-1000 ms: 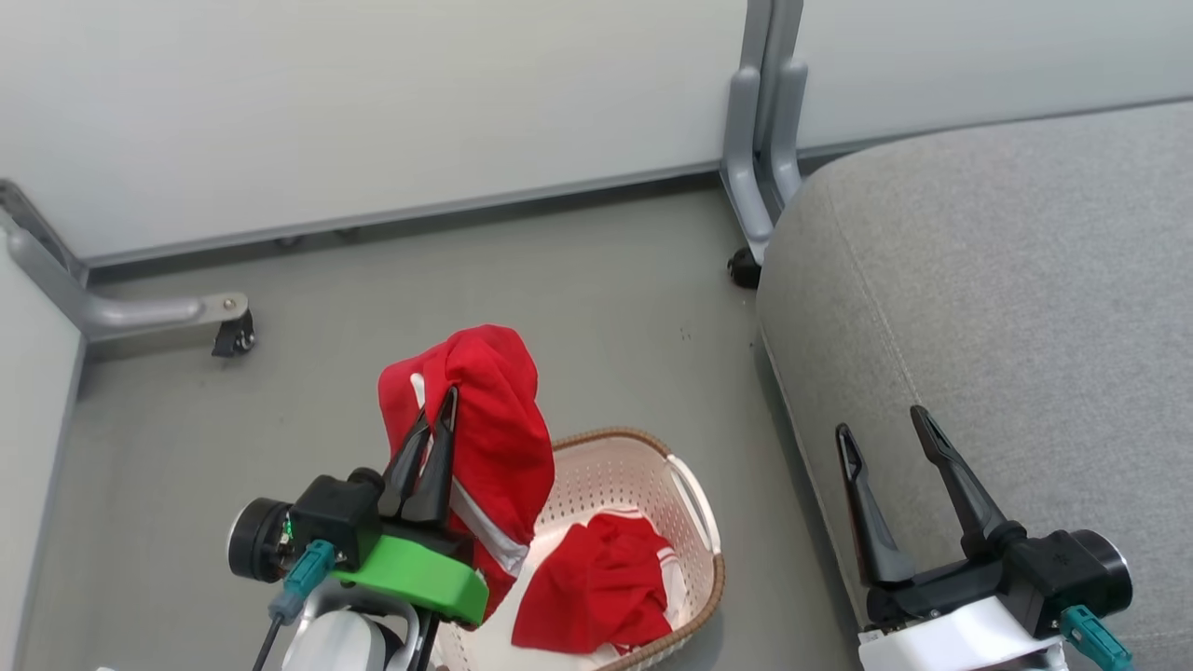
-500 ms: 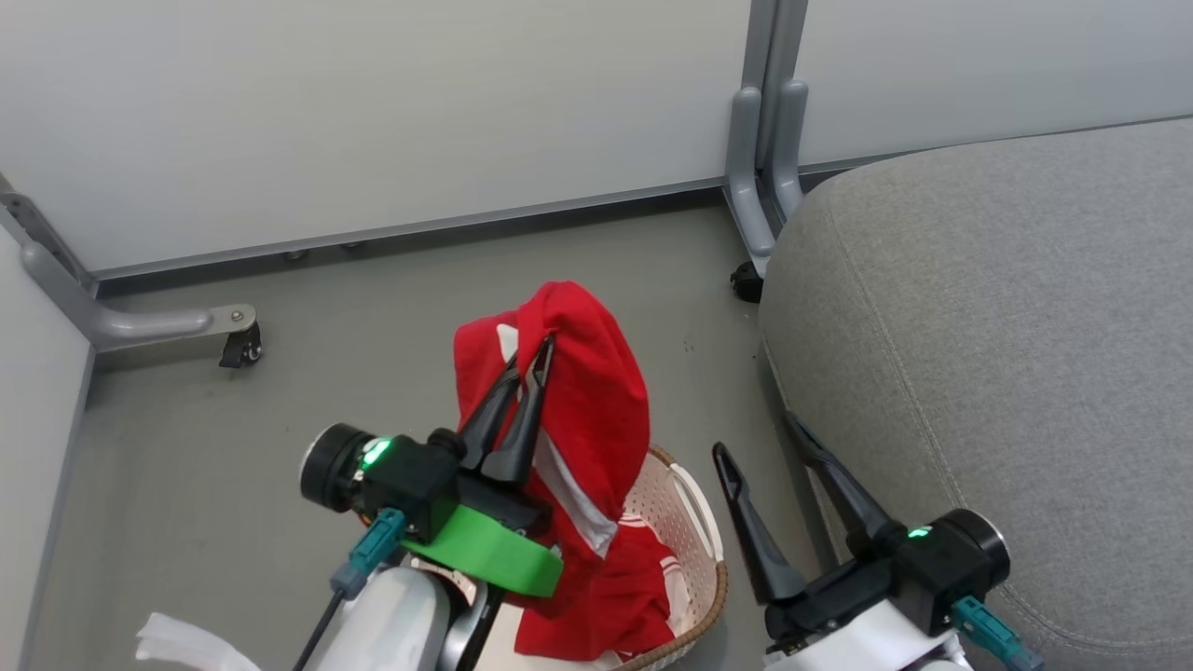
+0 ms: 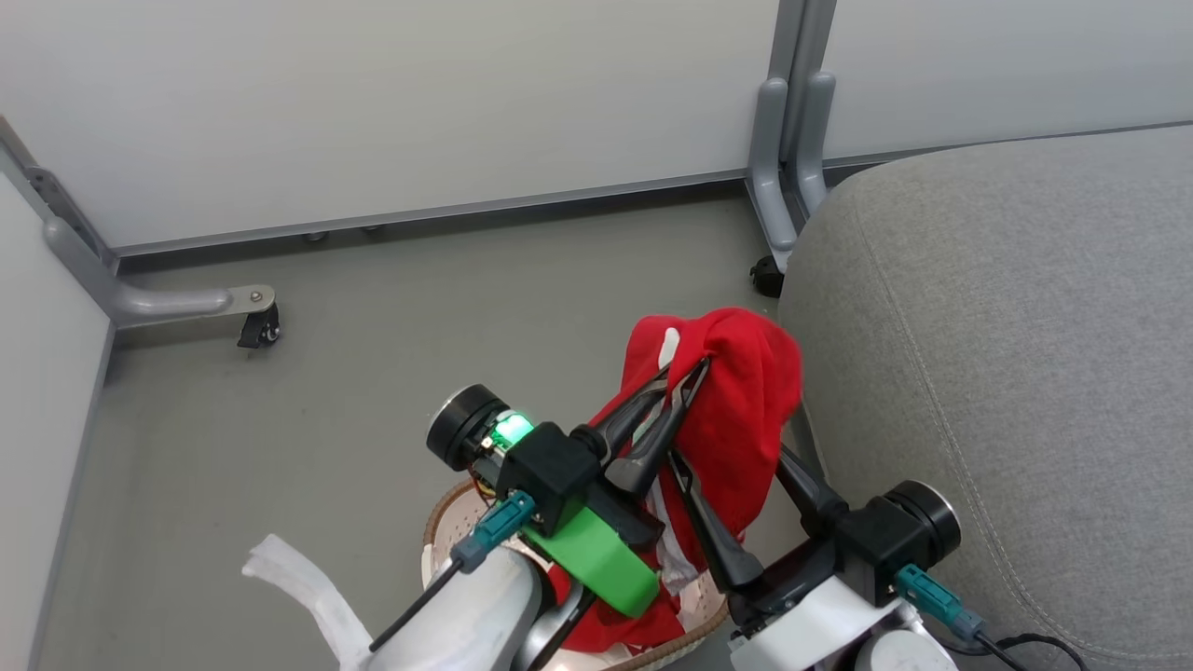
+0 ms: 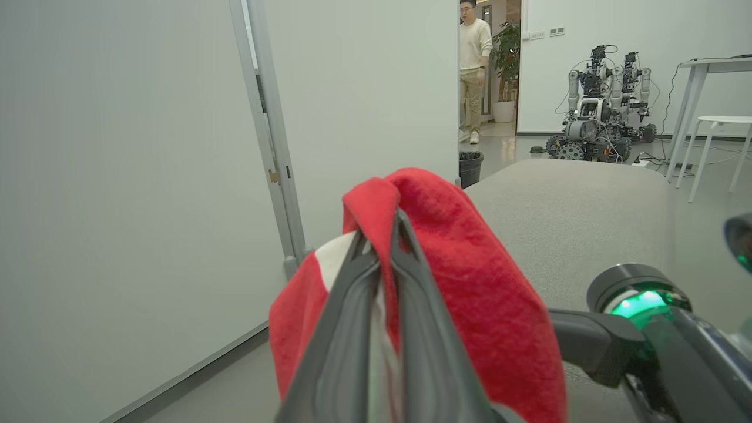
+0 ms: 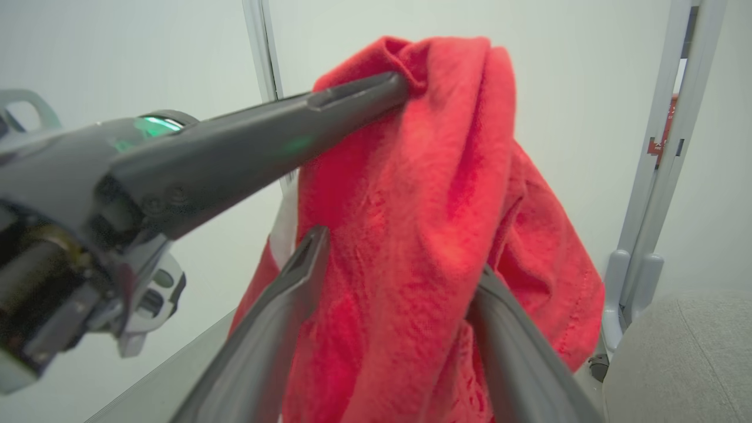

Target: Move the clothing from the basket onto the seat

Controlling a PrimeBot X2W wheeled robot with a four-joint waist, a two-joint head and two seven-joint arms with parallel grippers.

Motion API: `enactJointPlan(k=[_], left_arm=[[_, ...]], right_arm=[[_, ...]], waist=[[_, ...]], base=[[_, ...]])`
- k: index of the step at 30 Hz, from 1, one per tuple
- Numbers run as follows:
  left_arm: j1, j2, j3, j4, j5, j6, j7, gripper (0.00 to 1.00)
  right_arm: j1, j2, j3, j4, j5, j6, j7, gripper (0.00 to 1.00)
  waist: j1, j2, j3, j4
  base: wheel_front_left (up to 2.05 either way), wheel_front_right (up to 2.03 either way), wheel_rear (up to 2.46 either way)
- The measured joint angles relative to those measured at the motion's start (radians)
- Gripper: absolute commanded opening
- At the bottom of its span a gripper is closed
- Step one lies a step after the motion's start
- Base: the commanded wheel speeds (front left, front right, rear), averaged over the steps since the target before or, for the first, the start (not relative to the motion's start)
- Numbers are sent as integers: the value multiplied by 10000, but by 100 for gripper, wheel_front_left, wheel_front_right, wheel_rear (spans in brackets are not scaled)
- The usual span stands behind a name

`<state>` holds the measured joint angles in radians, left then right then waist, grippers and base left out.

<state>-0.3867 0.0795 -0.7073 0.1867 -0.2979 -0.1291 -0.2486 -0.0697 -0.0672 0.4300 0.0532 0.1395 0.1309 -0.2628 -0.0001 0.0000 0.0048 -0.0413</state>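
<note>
floor: grey floor (image 3: 354, 391) runs back to pale wall panels (image 3: 373, 102); a grey post (image 3: 788, 168) with a dark castor (image 3: 766, 278) stands just behind the seat's rounded corner.
seat: big grey fabric cushion (image 3: 1007, 317) with a stitched seam, on the right of the head view.
left tool: pressed together (image 3: 688, 371), pinching a fold of the garment near its top; its fingers slant up toward the seat's rounded corner.
garment: red with white trim (image 3: 746, 401), lifted above the basket, draped over the left tool's tips and hanging down from them. it is just beside the seat's left edge at the rounded corner and does not lie on the cushion. whether it brushes the seat's side cannot be told. its lower end is hidden behind the arms.
right tool: spread wide (image 3: 727, 455), low beside the seat's left edge, with one finger on either side of the hanging garment, not pinching it.
basket: on the floor just left of the seat, under both tools; a bit of cream perforated wall (image 3: 454, 518) and brown rim shows.
second garment: red (image 3: 606, 638), in the basket, mostly covered by the arms.
beyond the seat, left wrist view: a dark bin (image 4: 470, 168) near the seat's far end, a person (image 4: 473, 64) standing in a doorway, two robots (image 4: 593, 111) and a white table (image 4: 714, 63) farther off.
</note>
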Motion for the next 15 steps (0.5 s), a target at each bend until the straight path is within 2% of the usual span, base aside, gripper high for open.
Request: enactJointPlan(k=[6,7,9,10,15], left_arm=[[-309,42,-512,140,-209,0,159,0],[-338,61,-583,150,-244,0,198,0],[-362,96,-681,173,-261,0,255,0],[-369,107,-704,186,-278,-2,274,0],[-391,228,-769,257,-351,-2,364,0]], right_arm=[[34,50,38,171,10,0,0,100],[42,59,40,173,8,0,0,75],[57,63,50,127,-38,0,0,7],[63,63,63,98,-109,0,0,0],[245,61,0,82,-174,0,0,0]], waist=[[0,0,-77,83],[1,0,-93,90],[1,0,-120,98],[0,0,-136,101],[0,0,-197,101]], base=[[0,0,0],[0,0,0],[0,0,0],[0,0,0],[0,0,0]])
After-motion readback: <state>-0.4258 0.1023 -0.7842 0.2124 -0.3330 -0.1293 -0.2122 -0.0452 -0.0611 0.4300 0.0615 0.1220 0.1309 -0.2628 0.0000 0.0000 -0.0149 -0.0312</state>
